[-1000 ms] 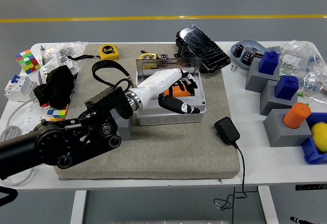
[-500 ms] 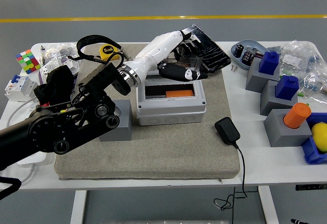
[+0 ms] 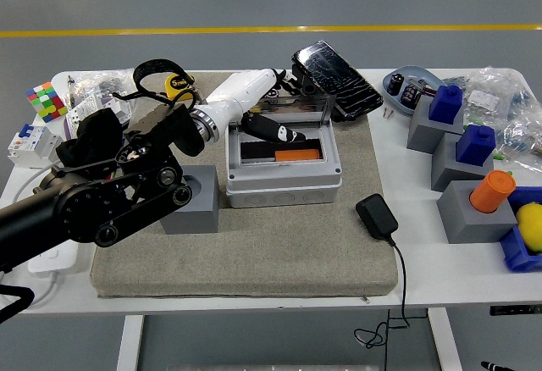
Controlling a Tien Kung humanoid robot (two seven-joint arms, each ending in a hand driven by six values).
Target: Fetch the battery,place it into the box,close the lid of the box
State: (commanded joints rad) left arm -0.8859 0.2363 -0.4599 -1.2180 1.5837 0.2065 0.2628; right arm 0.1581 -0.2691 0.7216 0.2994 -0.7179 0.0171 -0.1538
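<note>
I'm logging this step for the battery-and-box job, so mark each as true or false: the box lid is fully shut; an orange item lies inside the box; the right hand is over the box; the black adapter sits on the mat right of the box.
1. The lid of the box is fully shut. False: it stands raised at the back.
2. An orange item lies inside. True.
3. The right hand is over the box. False: only the left hand is there.
4. The black adapter sits on the mat right of the box. True.

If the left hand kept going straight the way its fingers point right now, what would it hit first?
Probably the box's raised clear lid. The left hand points right, along the back of the open box, and its fingers overlap the lid. Depth is unclear, so it may touch already.
</note>
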